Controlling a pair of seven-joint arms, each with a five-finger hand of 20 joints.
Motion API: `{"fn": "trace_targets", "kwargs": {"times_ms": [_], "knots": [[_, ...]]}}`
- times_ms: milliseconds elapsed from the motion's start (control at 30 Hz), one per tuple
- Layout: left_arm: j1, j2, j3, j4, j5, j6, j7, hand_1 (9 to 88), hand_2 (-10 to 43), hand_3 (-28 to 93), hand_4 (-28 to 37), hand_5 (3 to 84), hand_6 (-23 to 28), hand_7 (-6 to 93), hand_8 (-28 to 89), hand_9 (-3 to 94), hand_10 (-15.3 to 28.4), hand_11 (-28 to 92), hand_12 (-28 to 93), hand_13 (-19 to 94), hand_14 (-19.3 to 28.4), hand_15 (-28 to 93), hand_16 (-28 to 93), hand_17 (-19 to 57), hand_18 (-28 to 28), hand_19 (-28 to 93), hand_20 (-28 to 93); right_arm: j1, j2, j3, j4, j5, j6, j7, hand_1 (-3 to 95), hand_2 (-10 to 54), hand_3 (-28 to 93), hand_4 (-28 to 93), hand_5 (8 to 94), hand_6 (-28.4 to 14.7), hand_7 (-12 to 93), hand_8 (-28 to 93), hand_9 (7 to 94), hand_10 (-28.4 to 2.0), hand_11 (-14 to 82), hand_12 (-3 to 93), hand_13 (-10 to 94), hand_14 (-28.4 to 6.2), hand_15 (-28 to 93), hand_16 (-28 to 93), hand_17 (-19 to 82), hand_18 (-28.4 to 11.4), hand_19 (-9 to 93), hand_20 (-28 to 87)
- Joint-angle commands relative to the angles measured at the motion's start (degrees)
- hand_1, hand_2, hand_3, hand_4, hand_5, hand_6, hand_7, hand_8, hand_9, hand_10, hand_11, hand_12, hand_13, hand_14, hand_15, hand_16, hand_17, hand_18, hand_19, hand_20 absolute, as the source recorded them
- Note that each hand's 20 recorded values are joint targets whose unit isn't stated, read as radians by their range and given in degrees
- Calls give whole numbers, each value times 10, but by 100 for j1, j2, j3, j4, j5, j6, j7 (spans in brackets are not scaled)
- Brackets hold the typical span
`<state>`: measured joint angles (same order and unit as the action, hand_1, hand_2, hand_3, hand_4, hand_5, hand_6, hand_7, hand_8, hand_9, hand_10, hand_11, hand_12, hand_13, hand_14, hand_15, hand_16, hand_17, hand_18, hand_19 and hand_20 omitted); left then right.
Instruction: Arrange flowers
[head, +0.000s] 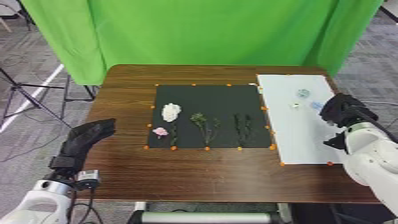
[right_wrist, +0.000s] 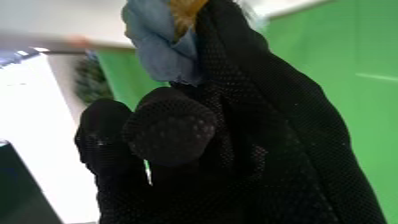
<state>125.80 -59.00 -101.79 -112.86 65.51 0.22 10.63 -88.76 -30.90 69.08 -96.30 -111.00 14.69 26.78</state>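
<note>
The blue flower (head: 316, 105) is in the right hand (head: 345, 110), over the white board (head: 300, 135) on the robot's right of the table. In the right wrist view its blue petals (right_wrist: 164, 47) sit against the upper part of the glove, gripped by bent fingers, with a yellow-brown part (right_wrist: 185, 14) beside them. Its long axis runs roughly along the longest finger (which end is the stem, I cannot tell).

On the board near that hand lie a pale blue-green flower (head: 303, 93) and, nearer the robot, a small whitish flower (head: 295, 105).

Across on the black mat (head: 218, 97), a white flower cluster (head: 171, 112) lies with its long axis near to far. The pink flower (head: 160, 132) is nearer the robot, beside a slim green sprig (head: 174, 134). Next comes a branching green sprig (head: 204, 125), bushy end away from the robot and stems toward it, then 2 dark green stems (head: 242, 127), side by side, also running near to far.

The left hand (head: 86, 136) is over the left side of the brown table (head: 209, 175), fingers extended and close together, pointing away from the robot and inward. Beyond the table hangs a green curtain (head: 213, 32)
</note>
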Motion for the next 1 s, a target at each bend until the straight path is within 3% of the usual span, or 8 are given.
{"fn": "trace_targets", "kwargs": {"times_ms": [33, 167, 333, 467, 600, 1000], "knots": [[28, 48, -107, -13, -103, 124, 46, 279, 12, 612, -216, 480, 29, 141, -71, 428, 148, 186, 102, 347, 191, 218, -8, 39, 161, 131, 154, 1996, 361, -899, -631, 46, 208, -260, 693, -95, 552, -132, 787, 0, 195, 59, 862, -96, 53, 357, 861, -17, 636, 337, 517, -168, 915, 581], [-17, 77, -105, 7, -147, 178, 57, 278, 14, 611, -217, 480, 30, 141, -71, 428, 148, 186, 102, 347, 191, 218, -8, 39, 159, 129, 155, 4213, -134, -2838, -377, 327, 248, -634, 688, -95, 556, -133, 788, 2, 194, 61, 863, -91, 51, 358, 863, -17, 635, 339, 518, -168, 916, 579], [-208, 73, 40, 58, -77, 92, 51, 275, 16, 610, -218, 481, 29, 141, -71, 429, 148, 186, 102, 347, 192, 219, -8, 39, 159, 129, 157, 5784, -1195, -4437, 162, 442, -26, -1095, 684, -95, 560, -138, 790, 6, 194, 62, 865, -88, 49, 356, 864, -16, 636, 340, 521, -164, 919, 574], [-294, 90, 173, 93, -59, 97, 82, 273, 17, 609, -218, 481, 28, 141, -72, 428, 148, 186, 102, 346, 192, 220, -8, 39, 158, 129, 158, 6024, -1915, -4822, 501, 601, -223, -1236, 678, -95, 567, -141, 791, 9, 197, 60, 866, -86, 48, 355, 866, -14, 637, 340, 523, -164, 922, 572], [-291, 66, 203, 96, -71, 110, 90, 271, 18, 607, -218, 481, 28, 138, -72, 428, 148, 186, 102, 346, 193, 221, -8, 39, 158, 130, 159, 6113, -2392, -5091, 814, 613, -361, -1259, 675, -95, 574, -147, 792, 10, 198, 58, 867, -86, 48, 355, 870, -14, 636, 339, 525, -163, 925, 570], [-379, 55, 249, 158, -68, 21, 58, 267, 24, 596, -211, 478, 25, 124, -67, 427, 149, 182, 102, 345, 193, 221, -7, 38, 158, 131, 160, 6030, -2915, -5376, 1455, 945, -1087, -1607, 670, -95, 589, -163, 795, 11, 199, 56, 864, -93, 41, 350, 869, -7, 638, 344, 525, -163, 930, 567]]}}
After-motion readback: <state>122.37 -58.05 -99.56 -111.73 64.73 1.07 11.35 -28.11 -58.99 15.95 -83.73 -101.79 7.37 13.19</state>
